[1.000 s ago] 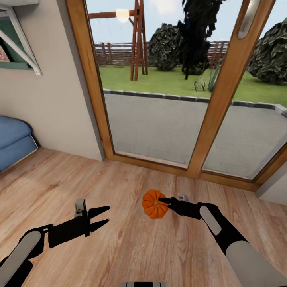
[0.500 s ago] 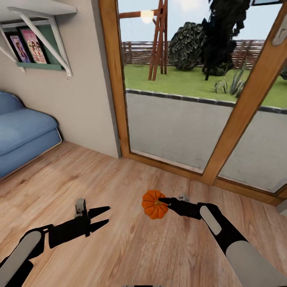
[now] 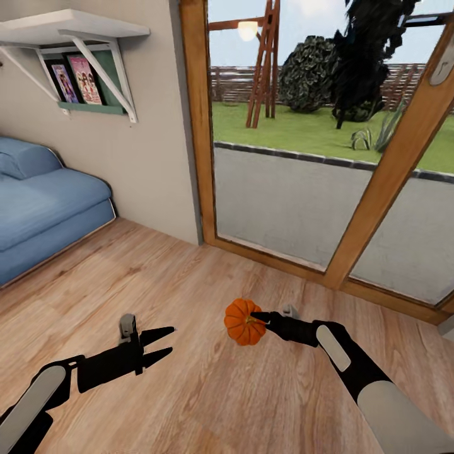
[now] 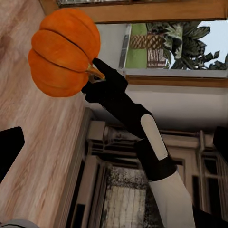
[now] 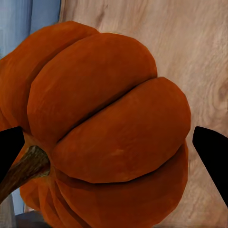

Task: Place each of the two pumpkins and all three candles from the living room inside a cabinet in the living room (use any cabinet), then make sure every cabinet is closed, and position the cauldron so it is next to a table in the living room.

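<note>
A small ribbed orange pumpkin [image 3: 243, 321] hangs above the wooden floor, held at its stem end by my right gripper [image 3: 258, 317], which is shut on it. The right wrist view has the pumpkin [image 5: 109, 123] large between the two black fingertips, its brown stem to one side. From the left wrist view, the pumpkin [image 4: 64, 50] and the right gripper [image 4: 97, 78] on its stem appear ahead. My left gripper [image 3: 165, 340] is open and holds nothing, a short way left of the pumpkin at about the same height. The candles, cabinet, cauldron and table are out of view.
A blue sofa [image 3: 44, 208] stands at the left against the wall, under a white shelf [image 3: 69, 28] with framed pictures. A wooden-framed glass patio door [image 3: 203, 126] fills the wall ahead, with a garden outside. Bare wooden floor [image 3: 208, 391] lies under both arms.
The camera has turned: door and wall slid right, bringing the sofa and shelf further into view. Both arms and the held pumpkin keep their places relative to me.
</note>
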{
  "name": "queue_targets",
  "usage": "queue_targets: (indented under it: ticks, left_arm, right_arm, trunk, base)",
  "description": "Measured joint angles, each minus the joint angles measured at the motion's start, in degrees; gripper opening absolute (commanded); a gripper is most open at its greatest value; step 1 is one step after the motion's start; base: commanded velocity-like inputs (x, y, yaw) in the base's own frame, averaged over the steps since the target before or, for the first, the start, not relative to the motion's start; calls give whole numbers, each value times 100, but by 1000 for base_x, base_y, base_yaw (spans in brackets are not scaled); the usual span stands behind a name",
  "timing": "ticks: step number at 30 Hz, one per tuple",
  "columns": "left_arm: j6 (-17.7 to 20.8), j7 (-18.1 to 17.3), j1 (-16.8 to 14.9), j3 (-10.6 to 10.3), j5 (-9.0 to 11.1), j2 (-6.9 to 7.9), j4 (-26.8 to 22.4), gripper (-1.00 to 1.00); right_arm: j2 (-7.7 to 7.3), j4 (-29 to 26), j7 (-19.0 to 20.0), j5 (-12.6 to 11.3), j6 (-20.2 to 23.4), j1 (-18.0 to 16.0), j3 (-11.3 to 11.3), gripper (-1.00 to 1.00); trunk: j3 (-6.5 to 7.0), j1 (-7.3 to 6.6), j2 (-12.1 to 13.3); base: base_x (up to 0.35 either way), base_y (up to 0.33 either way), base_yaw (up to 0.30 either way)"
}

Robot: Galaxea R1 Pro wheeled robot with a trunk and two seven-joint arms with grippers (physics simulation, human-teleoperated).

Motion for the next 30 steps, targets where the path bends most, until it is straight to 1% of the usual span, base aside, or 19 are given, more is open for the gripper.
queue_targets:
  ticks: [11,18,30]
  left_arm:
    - [-9,8,0,-5,-9,-7,0,100]
    - [-8,9,-2,-7,-9,-7,17,100]
    - [-14,9,-2,-11,-25,-29,19,100]
  right_arm:
    - [0,3,-1,19,-4,0,5,-100]
    - [-1,-8,6,-19,6,1,-19,-100]
    - [-1,-8,7,-8,2,2,-40,-100]
  trunk:
    - [197,-242,441]
    - [323,-395,722]
    - [538,-656,1204]
  base:
    - [-3,0,261]
    - [-18,0,66]
    - [-307,0,2]
